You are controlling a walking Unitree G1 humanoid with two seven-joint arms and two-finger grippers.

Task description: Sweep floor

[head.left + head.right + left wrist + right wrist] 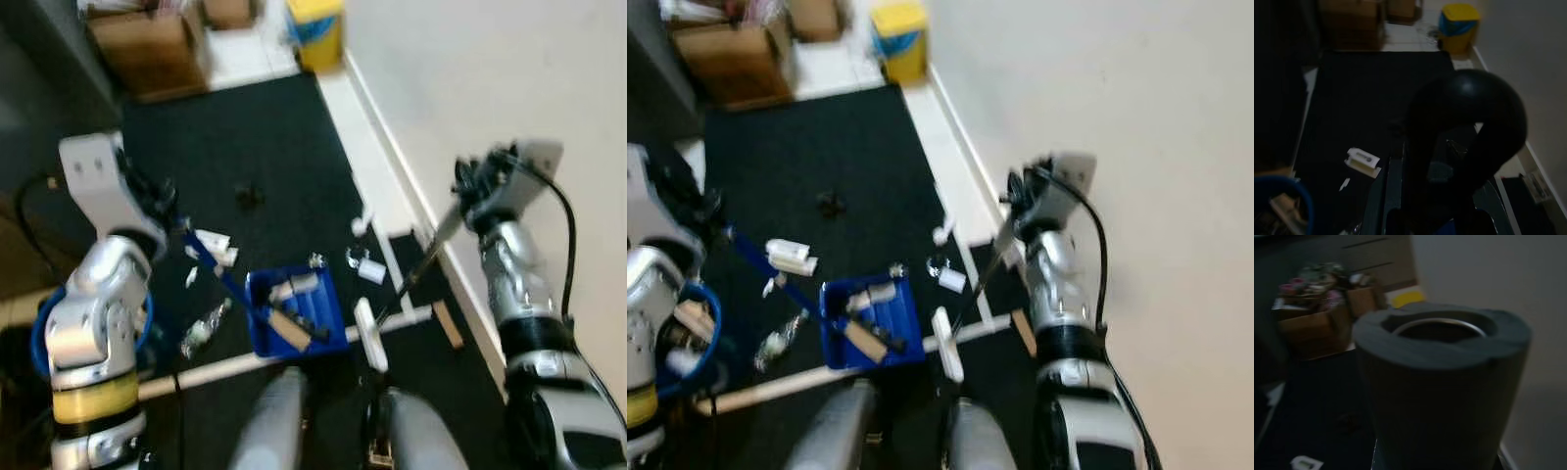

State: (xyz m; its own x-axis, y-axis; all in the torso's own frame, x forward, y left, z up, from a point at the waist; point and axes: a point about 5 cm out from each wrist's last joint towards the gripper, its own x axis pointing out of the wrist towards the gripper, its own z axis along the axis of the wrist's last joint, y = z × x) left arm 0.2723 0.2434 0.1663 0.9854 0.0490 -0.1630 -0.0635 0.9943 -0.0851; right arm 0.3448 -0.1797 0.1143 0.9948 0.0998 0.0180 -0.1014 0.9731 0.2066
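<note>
A blue dustpan (294, 311) rests on the black carpet (265, 147) with a tan scrap and a white tube inside. Its long blue handle (211, 259) rises to my left gripper (174, 223), which is shut on it. My right gripper (468, 191), near the wall, is shut on the thin broom handle (423, 257). That handle slants down to the white broom head (369, 335) just right of the dustpan. The handle's grey foam end (1440, 382) looms close in the right wrist view. Loose litter lies around: white pieces (371, 269), a crushed bottle (204, 328) and a dark lump (248, 196).
The white wall (509, 69) and its skirting run along the right. A yellow bin (315, 29) and cardboard boxes (147, 49) stand at the far end. A pale strip (225, 369) crosses the floor by my legs. A blue bucket of rubbish stands at the left.
</note>
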